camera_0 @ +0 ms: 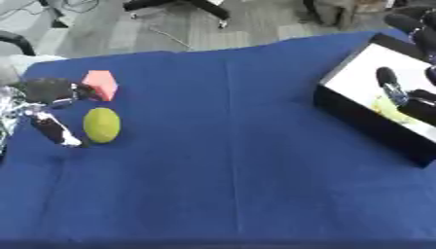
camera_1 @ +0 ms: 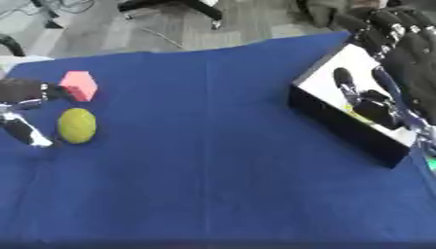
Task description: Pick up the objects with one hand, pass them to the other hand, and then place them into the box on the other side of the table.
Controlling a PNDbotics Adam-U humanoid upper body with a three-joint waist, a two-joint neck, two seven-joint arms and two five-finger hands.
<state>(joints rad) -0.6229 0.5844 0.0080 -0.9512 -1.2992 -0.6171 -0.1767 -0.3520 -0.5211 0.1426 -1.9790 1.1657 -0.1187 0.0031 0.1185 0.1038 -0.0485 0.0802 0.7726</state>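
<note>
On the left side of the blue tablecloth [camera_0: 230,146] we see two of the task's things lying near each other: a yellow-green, round ball [camera_0: 101,125] and, just behind it toward the far edge, a pink block [camera_0: 101,84]. They are close but apart, with a strip of cloth between them. Both rest on the cloth; neither is lifted.

Our left hand [camera_1: 21,104] comes in from the left edge at the same spot. Its fingers are spread: one dark finger reaches toward the pink block and looks to touch its left face, while a lower finger with a pale tip [camera_0: 56,132] is held above the cloth just beside the ball's left side. We cannot tell whether that finger touches the ball. The hand is not closed round either thing.

Across the table, on the right side, stands the box [camera_0: 362,114], black on the outside and white inside, set askew to the table edge. Something yellow-green [camera_0: 390,107] lies on its white floor; we cannot make out its shape.

Our right hand [camera_1: 408,53] is over the box, its dark fingers hanging down into the opening. They look straight and apart, holding nothing that we can see.

Beyond the table's far edge we see grey floor [camera_0: 111,29] and the black legs of a chair [camera_0: 183,7].
</note>
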